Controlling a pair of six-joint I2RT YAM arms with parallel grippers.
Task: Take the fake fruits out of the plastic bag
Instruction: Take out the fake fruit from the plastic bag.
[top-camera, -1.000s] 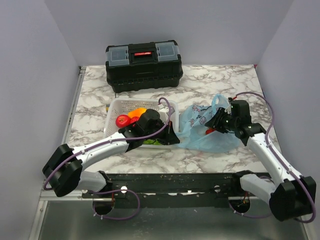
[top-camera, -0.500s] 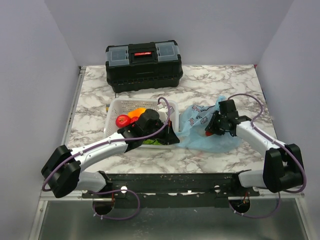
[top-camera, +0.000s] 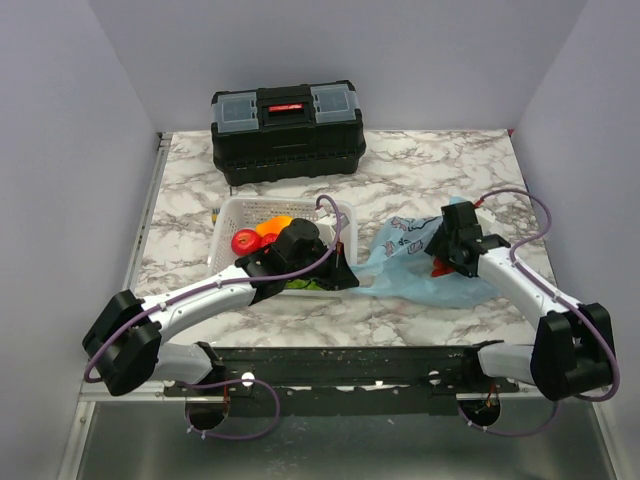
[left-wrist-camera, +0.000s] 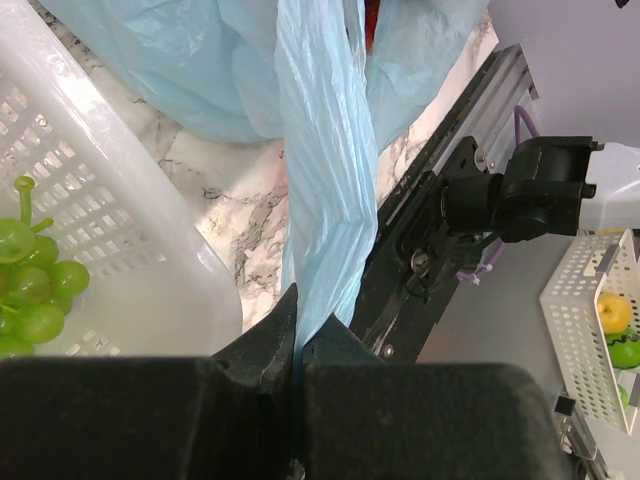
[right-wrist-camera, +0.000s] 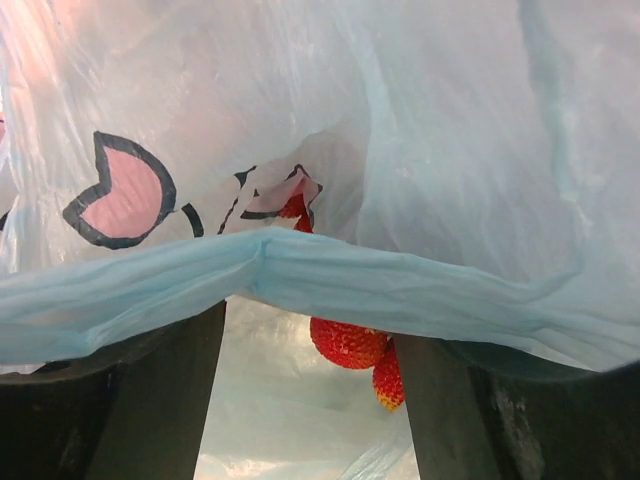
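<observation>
The light-blue plastic bag (top-camera: 405, 272) lies right of centre on the marble table. My left gripper (top-camera: 345, 279) is shut on a stretched strip of the bag (left-wrist-camera: 322, 200), beside the white basket. My right gripper (top-camera: 446, 262) is open inside the bag's mouth, and a band of bag plastic (right-wrist-camera: 330, 280) lies across its fingers (right-wrist-camera: 150, 400). Two red berries (right-wrist-camera: 352, 342) sit in the bag just beyond the fingertips. A red apple (top-camera: 244, 241) and an orange fruit (top-camera: 272, 227) lie in the basket.
The white mesh basket (top-camera: 232, 213) stands left of the bag and also holds pale green grapes (left-wrist-camera: 30, 290). A black toolbox (top-camera: 286, 132) stands at the back. The metal rail (top-camera: 340, 365) runs along the near edge.
My right gripper has shifted a little right and nearer inside the bag, its wrist turning. The bag's raised loop has dropped and the bag lies flatter. The left arm has not moved.
</observation>
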